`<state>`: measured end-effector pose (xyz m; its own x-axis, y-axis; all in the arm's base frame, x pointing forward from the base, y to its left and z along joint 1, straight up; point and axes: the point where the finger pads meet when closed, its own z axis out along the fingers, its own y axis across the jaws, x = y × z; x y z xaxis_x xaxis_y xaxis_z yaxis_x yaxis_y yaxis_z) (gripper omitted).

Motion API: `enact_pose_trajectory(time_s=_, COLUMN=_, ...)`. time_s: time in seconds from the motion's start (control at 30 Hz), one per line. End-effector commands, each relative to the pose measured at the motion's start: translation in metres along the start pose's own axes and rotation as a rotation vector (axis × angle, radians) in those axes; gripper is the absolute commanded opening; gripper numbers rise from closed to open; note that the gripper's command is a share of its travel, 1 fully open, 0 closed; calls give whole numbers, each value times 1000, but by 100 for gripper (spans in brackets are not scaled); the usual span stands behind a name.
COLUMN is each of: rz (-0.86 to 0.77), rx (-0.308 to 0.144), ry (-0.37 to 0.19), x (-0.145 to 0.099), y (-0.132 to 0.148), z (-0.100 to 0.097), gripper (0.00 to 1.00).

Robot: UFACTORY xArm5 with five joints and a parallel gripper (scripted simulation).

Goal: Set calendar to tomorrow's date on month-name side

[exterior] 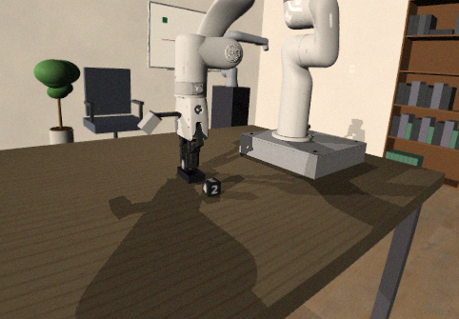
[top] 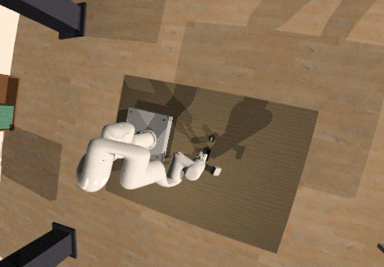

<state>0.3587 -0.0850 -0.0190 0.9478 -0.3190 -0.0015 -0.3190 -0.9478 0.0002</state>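
A small dark tray lies flat on the brown table, near the robot's base. My gripper points straight down into it and is shut on a dark cube that stands in or just above the tray; its digits are hidden by the fingers. A second dark cube stands on the table just right of the tray, outside it, with a white 2 facing the camera. In the overhead view this loose cube lies a little apart from the gripper. The month's name is too small to read.
The robot's grey base plate stands on the table behind and right of the tray. The table's front right edge drops to the floor. A chair, a plant and a bookshelf stand off the table.
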Motion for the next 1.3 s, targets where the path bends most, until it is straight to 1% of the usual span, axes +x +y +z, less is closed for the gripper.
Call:
enact_pose_trajectory(time_s=0.0, rz=0, rx=0, ry=5, x=2, y=0, z=-23, gripper=27)
enact_pose_trajectory(time_s=0.1, rz=0, rx=0, ry=5, x=2, y=0, z=-46, gripper=27)
enact_pose_trajectory(time_s=0.17, rz=0, rx=0, ry=5, x=2, y=0, z=-46, gripper=27)
enact_pose_trajectory(time_s=0.33, rz=0, rx=0, ry=5, x=2, y=0, z=-81, gripper=27)
enact_pose_trajectory(time_s=0.47, rz=0, rx=0, ry=5, x=2, y=0, z=-94, gripper=27)
enact_pose_trajectory(time_s=1.0, rz=3, rx=0, ry=5, x=2, y=0, z=-96, gripper=27)
enact_pose_trajectory(time_s=1.27, rz=39, rx=1, ry=5, x=2, y=0, z=-96, gripper=27)
